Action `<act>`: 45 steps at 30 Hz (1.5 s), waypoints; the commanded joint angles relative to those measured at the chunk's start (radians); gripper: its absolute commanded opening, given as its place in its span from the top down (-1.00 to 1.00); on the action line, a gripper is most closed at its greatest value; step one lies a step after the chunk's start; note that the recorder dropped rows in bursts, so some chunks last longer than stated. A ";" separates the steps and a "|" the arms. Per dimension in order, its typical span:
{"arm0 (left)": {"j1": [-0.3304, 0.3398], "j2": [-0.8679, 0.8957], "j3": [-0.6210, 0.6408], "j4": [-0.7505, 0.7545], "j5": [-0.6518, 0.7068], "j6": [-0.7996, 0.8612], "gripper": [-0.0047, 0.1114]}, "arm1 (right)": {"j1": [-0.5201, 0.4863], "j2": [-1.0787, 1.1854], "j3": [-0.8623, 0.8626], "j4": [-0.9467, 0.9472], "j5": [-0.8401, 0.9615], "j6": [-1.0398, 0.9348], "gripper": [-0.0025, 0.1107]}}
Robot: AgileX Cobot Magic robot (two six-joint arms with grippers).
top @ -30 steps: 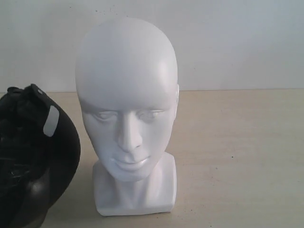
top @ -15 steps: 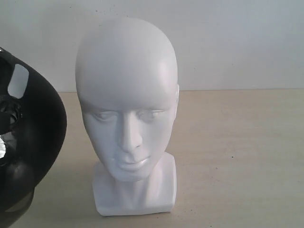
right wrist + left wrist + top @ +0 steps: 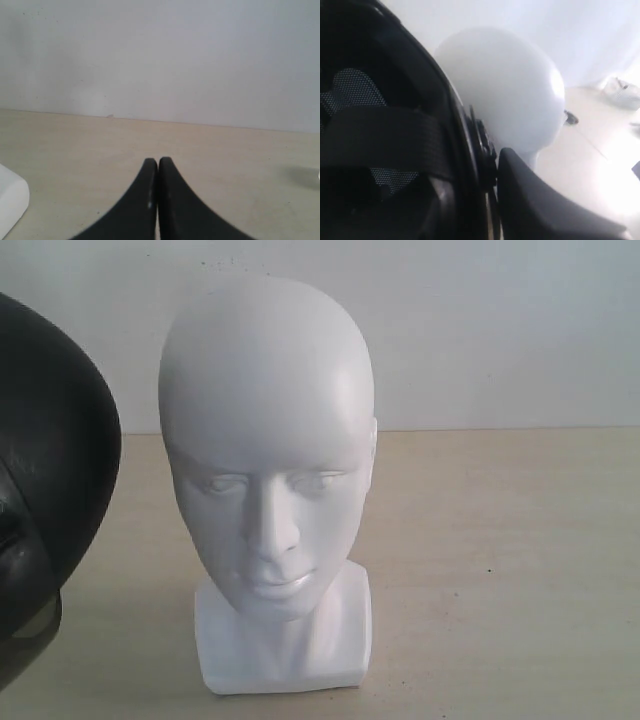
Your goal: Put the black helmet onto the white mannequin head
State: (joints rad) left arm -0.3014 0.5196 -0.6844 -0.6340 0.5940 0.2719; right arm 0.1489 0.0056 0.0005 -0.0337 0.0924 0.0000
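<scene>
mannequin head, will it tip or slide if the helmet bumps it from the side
Probably top-heavy: the mannequin head stands tall on a small square base, so a sideways knock from the helmet could tip it. Its glossy surface looks slick, so it may also slide on the table.

The right fingers (image 3: 142,205) press together; left fingers (image 3: 545,210) clamp the black helmet (image 3: 60,440).

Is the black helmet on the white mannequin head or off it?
Off. The glossy white mannequin head stands bare; the round matte-black helmet is beside it.
</scene>
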 commanded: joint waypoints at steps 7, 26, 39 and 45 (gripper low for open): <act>0.000 -0.047 -0.135 -0.177 -0.157 0.066 0.84 | 0.000 -0.006 -0.001 -0.002 -0.006 0.000 0.96; 0.000 -0.047 -0.279 -0.349 -0.229 0.089 0.84 | 0.000 -0.006 -0.001 -0.002 -0.006 0.000 0.96; 0.000 -0.042 -0.279 -0.490 -0.317 0.178 0.84 | 0.000 -0.006 -0.001 -0.002 -0.006 0.000 0.96; 0.000 -0.040 -0.279 -0.491 -0.337 0.220 0.84 | 0.000 -0.006 -0.001 -0.002 -0.006 0.000 0.96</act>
State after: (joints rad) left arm -0.3014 0.4820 -0.9407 -1.1018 0.3257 0.4437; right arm 0.1489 0.0056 0.0005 -0.0337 0.0924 0.0000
